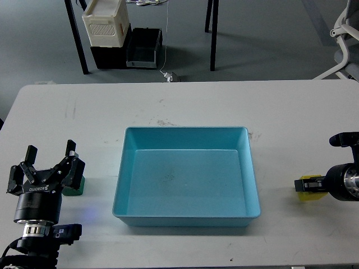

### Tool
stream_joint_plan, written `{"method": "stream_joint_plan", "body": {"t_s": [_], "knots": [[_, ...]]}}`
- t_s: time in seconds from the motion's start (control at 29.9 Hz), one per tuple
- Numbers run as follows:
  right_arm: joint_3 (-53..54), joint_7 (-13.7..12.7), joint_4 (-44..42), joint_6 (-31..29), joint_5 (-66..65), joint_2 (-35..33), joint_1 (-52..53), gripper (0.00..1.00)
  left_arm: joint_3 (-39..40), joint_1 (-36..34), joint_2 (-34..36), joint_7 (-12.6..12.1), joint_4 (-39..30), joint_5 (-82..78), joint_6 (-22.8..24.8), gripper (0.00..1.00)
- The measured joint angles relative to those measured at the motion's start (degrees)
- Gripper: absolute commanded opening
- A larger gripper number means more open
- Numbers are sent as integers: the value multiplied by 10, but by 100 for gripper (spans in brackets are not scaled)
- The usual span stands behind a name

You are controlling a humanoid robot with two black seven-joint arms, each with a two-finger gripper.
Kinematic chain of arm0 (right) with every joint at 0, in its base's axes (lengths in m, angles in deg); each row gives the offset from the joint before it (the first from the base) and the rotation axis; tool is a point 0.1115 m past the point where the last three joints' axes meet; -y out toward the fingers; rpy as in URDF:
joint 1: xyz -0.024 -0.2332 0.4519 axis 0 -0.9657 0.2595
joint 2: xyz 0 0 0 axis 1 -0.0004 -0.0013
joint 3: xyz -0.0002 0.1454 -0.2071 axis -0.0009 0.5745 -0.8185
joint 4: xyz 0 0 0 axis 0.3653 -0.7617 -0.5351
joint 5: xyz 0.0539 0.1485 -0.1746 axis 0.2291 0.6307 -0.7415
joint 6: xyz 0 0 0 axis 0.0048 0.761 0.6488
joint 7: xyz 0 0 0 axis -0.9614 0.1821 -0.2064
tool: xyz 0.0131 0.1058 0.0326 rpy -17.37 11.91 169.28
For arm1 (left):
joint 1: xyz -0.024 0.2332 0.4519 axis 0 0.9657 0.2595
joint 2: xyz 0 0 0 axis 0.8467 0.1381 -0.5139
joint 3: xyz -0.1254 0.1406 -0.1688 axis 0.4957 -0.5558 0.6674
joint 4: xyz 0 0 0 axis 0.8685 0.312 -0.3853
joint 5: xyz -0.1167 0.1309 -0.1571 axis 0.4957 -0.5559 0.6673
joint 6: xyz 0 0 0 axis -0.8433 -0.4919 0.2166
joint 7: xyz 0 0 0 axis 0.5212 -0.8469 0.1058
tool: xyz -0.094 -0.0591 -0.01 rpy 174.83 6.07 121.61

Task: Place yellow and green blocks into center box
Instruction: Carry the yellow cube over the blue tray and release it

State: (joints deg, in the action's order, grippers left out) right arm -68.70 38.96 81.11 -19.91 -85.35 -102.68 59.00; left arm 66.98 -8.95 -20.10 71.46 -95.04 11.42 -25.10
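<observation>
The light blue box (185,129) sits in the middle of the white table and is empty. A green block (74,187) rests on the table left of the box, partly hidden behind my left gripper (49,154), which is open and stands just beside and above it. My right gripper (302,184) comes in from the right edge and is shut on the yellow block (313,190), held a little above the table, right of the box.
The table's far edge runs across the top, with table legs, a white crate (105,22) and a black bin (143,47) on the floor beyond. An office chair (346,33) stands at the upper right.
</observation>
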Motion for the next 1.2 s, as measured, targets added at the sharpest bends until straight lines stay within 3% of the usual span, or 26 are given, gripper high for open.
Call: {"method": "stream_joint_plan", "body": {"t_s": [0.27,0.5,0.7,0.8,1.0,1.07,1.14,1.2], "knots": [[-12,3,28,-3,110,5,153,0,0,0,0,0,0,0,0,100],[-101,5,-15,5,163,157,281,0,6,0,0,0,0,1,0,100],[-160,5,-77,35,174,302,293,1,7,0,0,0,0,1,0,100],[-179,5,-107,44,175,352,285,7,7,1,1,0,0,1,0,100],[-200,5,-152,54,174,415,269,33,7,2,2,0,0,1,0,100],[-205,4,-155,59,175,423,268,57,6,2,2,0,0,1,0,100],[-206,3,-156,69,178,426,267,94,6,2,2,0,0,1,0,100],[-207,2,-156,79,193,428,267,100,7,2,2,0,0,1,0,100]]}}
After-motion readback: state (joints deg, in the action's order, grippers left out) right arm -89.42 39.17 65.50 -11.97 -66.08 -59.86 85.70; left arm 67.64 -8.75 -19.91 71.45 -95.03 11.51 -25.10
